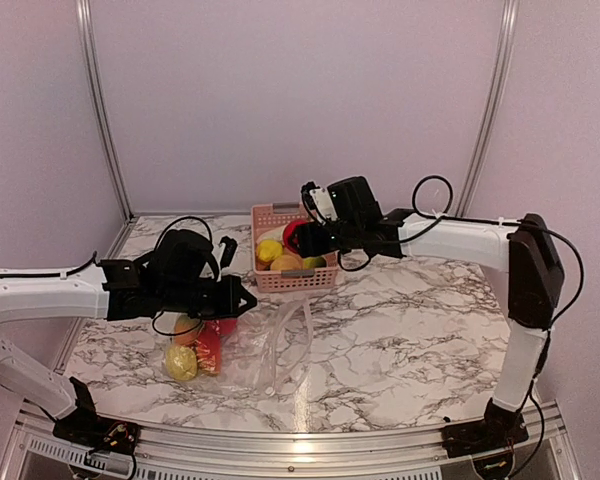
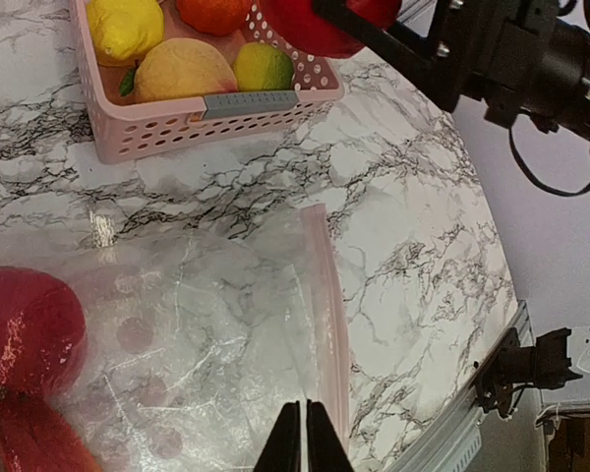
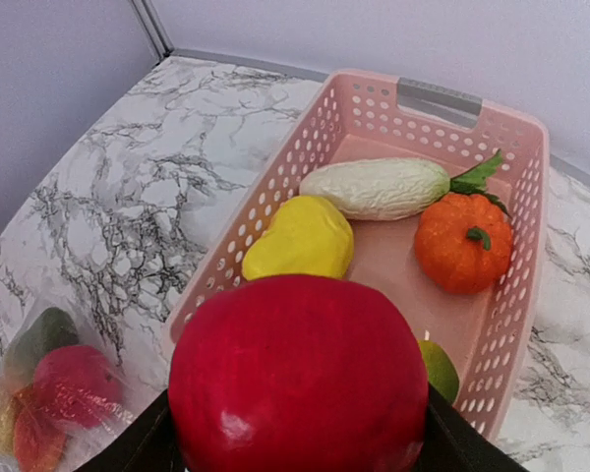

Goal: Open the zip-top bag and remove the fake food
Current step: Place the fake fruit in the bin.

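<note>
The left gripper (image 1: 242, 298) hung well above the marble table (image 1: 410, 340), its jaws pressed together with no gap. The left wrist view showed bag film all round the tips, but whether any was pinched could not be told. At the gripper's 7 o'clock in the top view, four pieces of the fake food (image 1: 187, 328), one orange-toned, one yellow and two red, sat inside the zip-top bag (image 1: 270, 350). The bag lay crumpled on the table at the gripper's 5 o'clock. Its zip strip (image 2: 324, 285) ran just beside the fingertips, toward 12 o'clock in the left wrist view.

At the bag's 12 o'clock, apart from it, stood the pink basket (image 1: 292, 282). Inside lay a lemon (image 2: 123, 25), a peach (image 2: 182, 71), a white radish (image 3: 379, 187), a green-yellow fruit (image 3: 300, 239) and a small orange pumpkin (image 3: 462, 241).

The right gripper (image 1: 298, 236) hovered above the basket at 12 o'clock, clamped on a red apple (image 3: 300, 379).
</note>
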`<control>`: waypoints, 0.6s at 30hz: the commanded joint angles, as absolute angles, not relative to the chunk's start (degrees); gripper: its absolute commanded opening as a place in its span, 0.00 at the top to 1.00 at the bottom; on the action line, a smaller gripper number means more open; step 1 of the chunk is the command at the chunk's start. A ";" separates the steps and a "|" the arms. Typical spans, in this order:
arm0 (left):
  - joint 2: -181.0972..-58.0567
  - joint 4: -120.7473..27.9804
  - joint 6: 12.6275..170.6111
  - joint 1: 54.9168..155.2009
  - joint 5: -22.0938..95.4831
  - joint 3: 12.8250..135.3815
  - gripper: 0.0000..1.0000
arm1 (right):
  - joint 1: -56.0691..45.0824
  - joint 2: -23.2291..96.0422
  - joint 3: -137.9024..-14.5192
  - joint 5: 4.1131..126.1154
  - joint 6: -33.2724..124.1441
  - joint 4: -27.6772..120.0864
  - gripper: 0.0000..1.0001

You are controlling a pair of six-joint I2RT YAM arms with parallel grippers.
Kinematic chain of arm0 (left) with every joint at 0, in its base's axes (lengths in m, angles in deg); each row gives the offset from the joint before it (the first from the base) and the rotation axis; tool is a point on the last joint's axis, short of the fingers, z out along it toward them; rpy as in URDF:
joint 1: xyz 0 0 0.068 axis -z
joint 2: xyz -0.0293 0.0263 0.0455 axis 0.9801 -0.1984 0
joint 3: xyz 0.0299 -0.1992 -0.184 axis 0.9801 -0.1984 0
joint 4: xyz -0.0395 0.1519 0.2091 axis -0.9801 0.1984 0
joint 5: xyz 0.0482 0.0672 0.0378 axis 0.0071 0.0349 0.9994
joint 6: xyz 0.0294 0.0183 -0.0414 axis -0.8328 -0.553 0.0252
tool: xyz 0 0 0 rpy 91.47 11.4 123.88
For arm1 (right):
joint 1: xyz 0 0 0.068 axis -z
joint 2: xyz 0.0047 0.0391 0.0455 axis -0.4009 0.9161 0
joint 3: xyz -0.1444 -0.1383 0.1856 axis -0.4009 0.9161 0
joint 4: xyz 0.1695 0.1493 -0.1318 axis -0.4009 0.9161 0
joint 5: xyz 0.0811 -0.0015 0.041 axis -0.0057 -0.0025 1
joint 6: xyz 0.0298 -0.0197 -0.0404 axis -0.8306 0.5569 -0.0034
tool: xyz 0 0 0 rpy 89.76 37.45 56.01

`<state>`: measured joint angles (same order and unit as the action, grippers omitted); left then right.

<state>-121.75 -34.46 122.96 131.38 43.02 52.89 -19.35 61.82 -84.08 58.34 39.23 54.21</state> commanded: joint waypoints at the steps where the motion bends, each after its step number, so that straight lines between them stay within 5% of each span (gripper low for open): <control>1: -118.02 -31.52 124.25 131.08 46.29 50.76 0.96 | -14.93 70.56 -92.92 59.54 39.24 53.35 0.51; 18: -108.95 -28.96 125.57 131.09 48.74 45.70 0.95 | -9.87 90.39 -113.81 59.66 38.80 59.54 0.49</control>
